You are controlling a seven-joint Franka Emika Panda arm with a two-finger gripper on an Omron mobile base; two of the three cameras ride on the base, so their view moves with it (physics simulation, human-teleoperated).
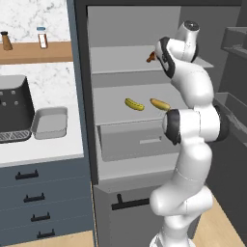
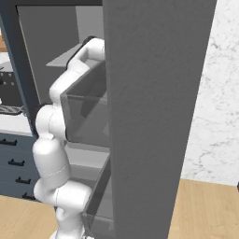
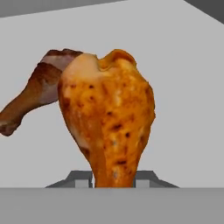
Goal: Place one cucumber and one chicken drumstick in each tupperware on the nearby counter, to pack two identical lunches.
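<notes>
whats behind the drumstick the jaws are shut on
A second, darker drumstick lies behind the gripped drumstick, sticking out to its left. Its other end is covered, and beyond it is the bare grey fridge shelf.

Drumstick in my grip (image 3: 109, 127): golden-orange, speckled, upright at centre of hand view, narrow end down between my fingertips.
Second drumstick (image 3: 33, 96): darker brown, behind it at left, not touching.
Cucumbers (image 1: 134, 104) (image 1: 160, 104): two, yellowish, lying on my fridge's middle shelf, apart.
Tupperware (image 1: 49, 122): light-grey, on the counter, left of frame.
</notes>
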